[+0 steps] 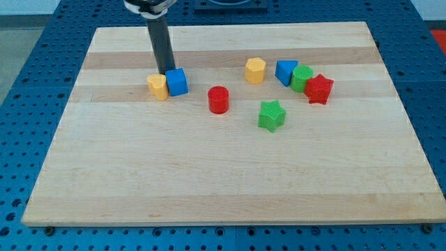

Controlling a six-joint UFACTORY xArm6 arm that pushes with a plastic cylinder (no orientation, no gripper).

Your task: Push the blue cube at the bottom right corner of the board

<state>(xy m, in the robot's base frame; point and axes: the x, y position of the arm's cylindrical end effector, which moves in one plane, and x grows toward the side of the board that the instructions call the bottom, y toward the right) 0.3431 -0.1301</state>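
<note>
- Sitting right behind the blue cube (178, 82), my tip (167, 72) touches or nearly touches its far-left edge. No jaws here to open or close, just a plain rod, so it has hold of nothing and can only shove.
- That spot makes sense to me: the near right corner is a long diagonal away, so pushing from the far-left side lines the cube up for that trip.
- A yellow block (158, 87) sits touching the cube's left side, probably out of the push line.
- The red cylinder (219, 100) looks close to the diagonal path and could get clipped.
- Further right: green star (272, 115), a second yellow block (255, 70), a blue block (285, 72), a green block (302, 78) and a red star (319, 89), bunched together.
- Everything rests on a pale wooden board (223, 188) over a blue perforated table (21, 104). Near half is bare wood.
</note>
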